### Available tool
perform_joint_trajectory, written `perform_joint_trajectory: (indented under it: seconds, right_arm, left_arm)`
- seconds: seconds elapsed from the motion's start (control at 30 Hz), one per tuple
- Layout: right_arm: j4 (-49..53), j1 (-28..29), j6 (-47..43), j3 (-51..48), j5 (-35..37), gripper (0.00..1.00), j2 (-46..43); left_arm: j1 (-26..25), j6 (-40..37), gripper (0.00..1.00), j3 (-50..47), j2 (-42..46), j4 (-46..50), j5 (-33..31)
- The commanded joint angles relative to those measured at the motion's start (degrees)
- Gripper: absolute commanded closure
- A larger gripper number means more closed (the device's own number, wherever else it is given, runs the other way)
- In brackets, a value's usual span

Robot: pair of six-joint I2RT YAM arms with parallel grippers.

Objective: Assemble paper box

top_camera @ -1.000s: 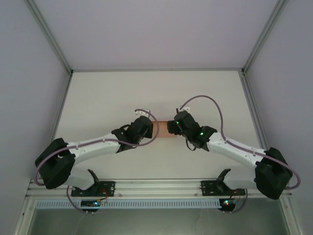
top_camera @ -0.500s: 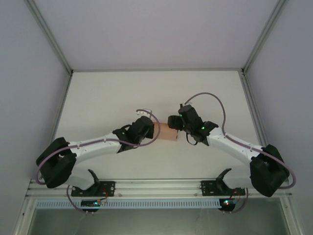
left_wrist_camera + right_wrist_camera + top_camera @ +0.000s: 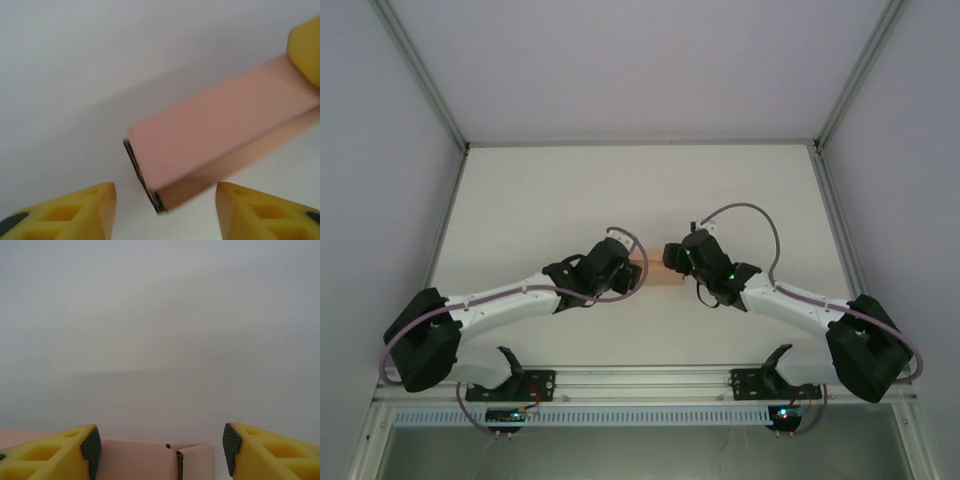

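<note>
**Pink box is up above mid-table between two spread grippers**

The top external view takes in the whole white table (image 3: 620, 190). The left arm (image 3: 500, 300) and the right arm (image 3: 800, 305) reach inward from the near edge and almost meet at mid-table. Between their heads only a small salmon strip of the paper box (image 3: 653, 275) shows, and the jaws cannot be read from this height.

The left wrist view shows the box (image 3: 215, 135) folded into a long rectangular shape. It is up above the table and runs away to the upper right. Its near end shows dark layered card edges and sits between the yellow fingers (image 3: 70, 212) of the left gripper (image 3: 165, 202). That gripper's jaws stand spread, with a gap on each side of the box. At the far end a yellow fingertip (image 3: 306, 47) of the other gripper lies against the box.

The right wrist view shows the top of the box (image 3: 145, 460) at the bottom edge, with a short dark seam in it. It sits between the spread jaws of the right gripper (image 3: 160, 450). One dark pad (image 3: 92, 450) is at the card's edge, while the opposite pad stands clear of it, so nothing is pinched.
</note>
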State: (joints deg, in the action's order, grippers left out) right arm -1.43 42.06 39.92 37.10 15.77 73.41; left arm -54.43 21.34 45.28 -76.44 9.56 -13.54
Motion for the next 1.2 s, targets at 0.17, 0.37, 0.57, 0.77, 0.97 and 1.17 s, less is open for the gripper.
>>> perform_joint_trajectory:
  seconds: [0.17, 0.37, 0.57, 0.77, 0.97, 1.17]
  right_arm:
    - [2.6, 0.6, 1.9, -7.0, 2.9, 0.36, 1.9]
    - [-3.6, 0.6, -1.3, -11.2, 0.9, 0.37, 1.7]
    - [-10.4, 0.6, -7.2, -15.6, -1.3, 0.38, 2.2]
    - [-17.6, -0.1, -12.4, -18.8, -3.2, 0.44, 4.2]
    - [-25.6, -1.7, -15.7, -21.5, -7.9, 0.48, 7.9]
    - [-36.0, -4.1, -17.6, -24.4, -12.3, 0.66, 13.3]
  left_arm:
    - [2.0, -4.3, 0.0, 1.4, 4.4, 6.2, 9.1]
    - [9.7, 5.8, 0.0, 3.6, 5.5, 2.6, 19.3]
    - [14.6, 10.3, 0.0, 3.1, 1.6, -0.6, 24.5]
    - [16.7, 13.9, 0.09, -0.8, -3.0, -7.6, 30.6]
    - [19.4, 19.0, 0.35, -7.0, -5.0, -17.2, 34.7]
    - [21.1, 23.1, 0.62, -13.6, -6.8, -24.4, 36.8]
